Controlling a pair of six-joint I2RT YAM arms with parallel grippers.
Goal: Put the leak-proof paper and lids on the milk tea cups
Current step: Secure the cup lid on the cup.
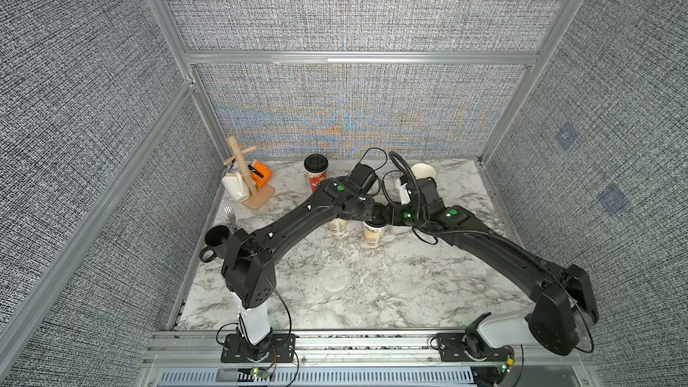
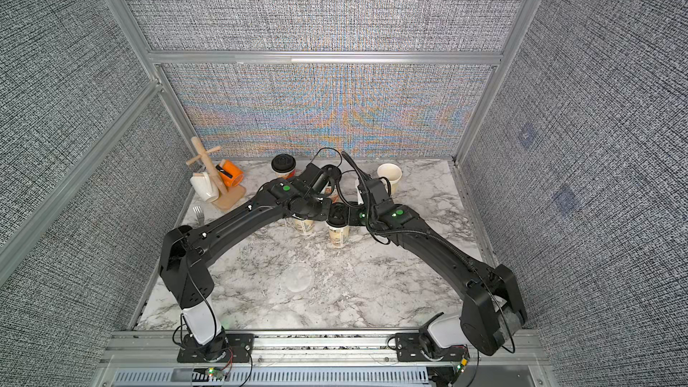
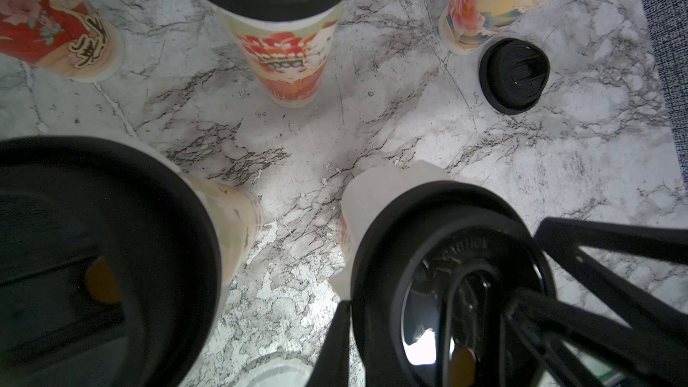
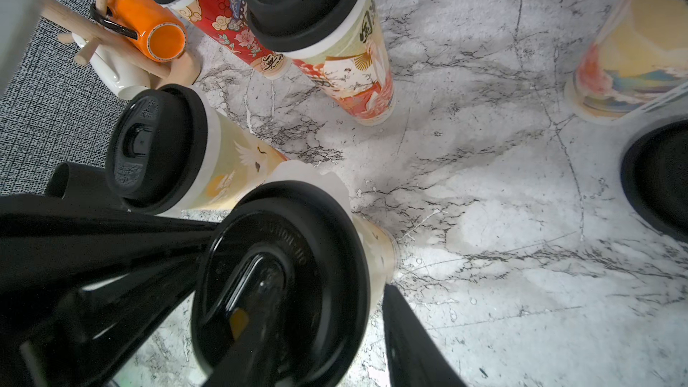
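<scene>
Seating work, I judge: both arms meet over a beige printed paper cup (image 1: 373, 236) mid-table. It is capped by a round black plastic lid (image 4: 279, 284), with a thin whitish film disc (image 4: 309, 176) poking out on one side beneath. Press evenly, cup steadied, so the film is not dragged off-centre.

The left gripper (image 1: 366, 209) sits at the lid; black on black hides whether it is together or apart. Of the right gripper (image 1: 387, 214), one finger (image 4: 409, 340) stands just beside the cup wall; its jaws are part open.

The top views show a spare translucent round disc (image 1: 334, 278) lying towards the front and an open white-lined paper cup (image 1: 423, 172) at the back.
</scene>
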